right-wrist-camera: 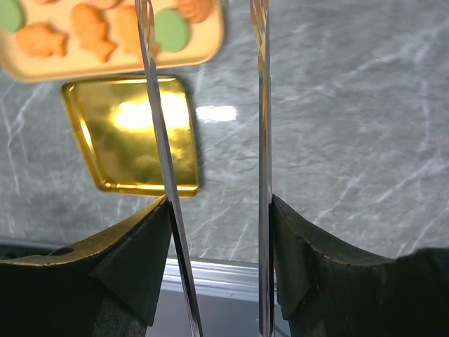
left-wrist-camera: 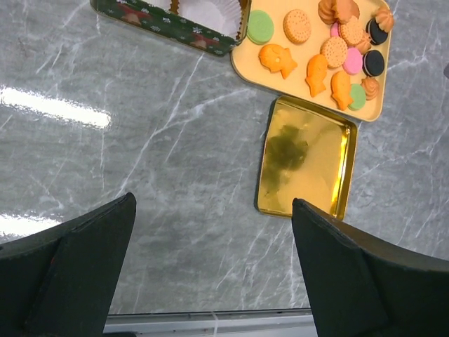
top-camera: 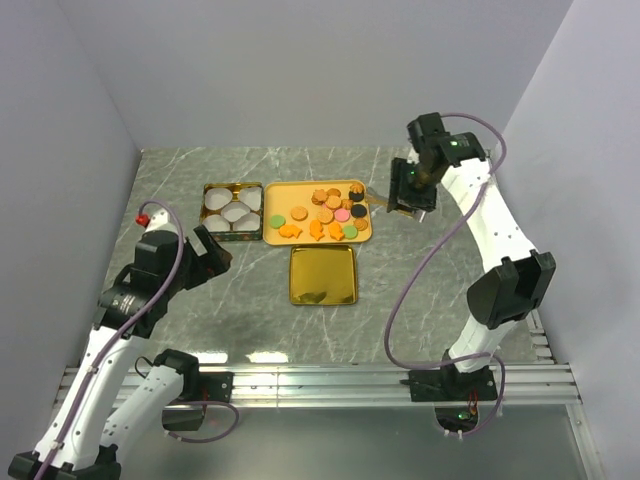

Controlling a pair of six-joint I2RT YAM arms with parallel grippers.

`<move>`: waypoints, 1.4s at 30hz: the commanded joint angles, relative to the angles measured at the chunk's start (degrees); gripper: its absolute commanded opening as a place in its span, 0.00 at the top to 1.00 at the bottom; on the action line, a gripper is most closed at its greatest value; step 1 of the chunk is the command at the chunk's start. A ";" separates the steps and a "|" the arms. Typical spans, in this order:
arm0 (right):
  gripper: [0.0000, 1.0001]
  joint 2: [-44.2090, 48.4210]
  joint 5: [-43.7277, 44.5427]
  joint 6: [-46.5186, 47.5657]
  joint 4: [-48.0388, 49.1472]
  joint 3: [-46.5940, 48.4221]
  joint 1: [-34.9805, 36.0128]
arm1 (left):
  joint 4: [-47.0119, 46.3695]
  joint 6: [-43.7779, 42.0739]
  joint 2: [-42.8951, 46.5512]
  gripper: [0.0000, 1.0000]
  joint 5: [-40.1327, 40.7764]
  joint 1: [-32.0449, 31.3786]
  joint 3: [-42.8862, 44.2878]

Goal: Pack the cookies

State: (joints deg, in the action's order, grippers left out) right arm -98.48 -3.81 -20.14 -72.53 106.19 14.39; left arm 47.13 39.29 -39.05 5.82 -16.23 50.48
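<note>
Packing has not started, as far as the views show. All the cookies [top-camera: 325, 212] sit on the orange tray [top-camera: 290, 194] in the middle of the worktop [top-camera: 260, 320]: orange rounds and fish shapes, a few green, a pink one and dark sandwich ones, loosely spread with a cluster toward the tray's right end. The green patterned tin [left-wrist-camera: 168, 24] stands just beside the tray's left edge, touching it or nearly so. It holds white paper cups [top-camera: 232, 212], which look empty from above, and no cookie is seen in any cup. The gold lid [top-camera: 323, 275] lies flat on the worktop just on the near side of the tray, rim up by the look of it, off the tin. The right fingers [right-wrist-camera: 133, 260] are clamped on metal tongs [right-wrist-camera: 264, 105], whose two thin blades run forward between them. The top view puts the tong tips at the tray's right edge, beside the dark cookies. The tips are out of frame in the wrist view and too small from above, so it cannot be told whether anything is pinched. The left fingers [left-wrist-camera: 77, 274] are spread wide and grasp nothing, hanging over bare worktop on the near-left side of the tin. Judged from this, the first pick is only being set up. Every cookie has yet to go into the cups, and the lid likely goes on after that.
</note>
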 commanded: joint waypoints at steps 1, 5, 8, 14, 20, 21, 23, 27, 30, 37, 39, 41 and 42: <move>0.38 -1.54 1.79 -0.69 -1.03 3.84 3.53 | -3.54 -2.02 -0.24 0.01 0.50 -0.12 1.55; 0.39 -4.96 3.72 0.01 -1.65 7.96 8.44 | -6.34 -0.88 4.04 0.00 6.73 -0.12 1.29; 0.40 -8.13 5.30 0.98 -2.70 10.95 10.47 | -11.42 -0.27 9.93 0.01 10.78 -0.12 -3.09; 0.42 -12.79 7.07 2.56 -3.05 13.33 14.26 | -13.65 -0.44 13.39 0.01 10.70 -0.12 -7.33; 0.43 -15.16 8.65 3.35 -2.97 12.90 17.07 | -14.26 -1.85 12.68 0.00 9.12 -0.12 -7.41; 0.43 -15.60 8.91 3.35 -2.88 12.55 17.33 | -14.18 -1.85 12.77 0.01 9.03 -0.12 -7.41; 0.43 -16.04 9.35 3.53 -2.88 12.55 18.03 | -14.18 -1.85 13.38 0.01 8.94 -0.12 -7.41; 0.43 -18.23 9.79 3.35 -2.88 13.69 19.18 | -14.61 -2.28 14.52 0.01 8.33 -0.03 -7.85; 0.43 -19.55 10.75 3.44 -2.97 14.22 19.88 | -14.44 -2.11 14.26 0.01 8.59 -0.12 -7.76; 0.44 -20.61 12.25 3.88 -2.26 12.55 20.15 | -14.18 -2.11 13.21 0.00 8.24 -0.12 -7.50; 0.44 -20.97 12.16 3.79 -2.00 12.46 20.24 | -14.26 -2.11 13.29 0.00 8.15 -0.12 -7.59; 0.45 -21.32 11.99 3.97 -1.82 12.72 20.24 | -14.35 -2.20 13.12 0.01 7.89 -0.03 -7.59; 0.45 -21.75 11.99 4.06 -1.82 12.90 20.32 | -14.35 -2.20 12.86 0.00 7.89 -0.12 -7.59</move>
State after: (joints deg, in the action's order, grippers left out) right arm -119.46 6.66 -16.80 -75.00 117.91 34.28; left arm 34.89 38.15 -25.67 14.72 -16.23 43.07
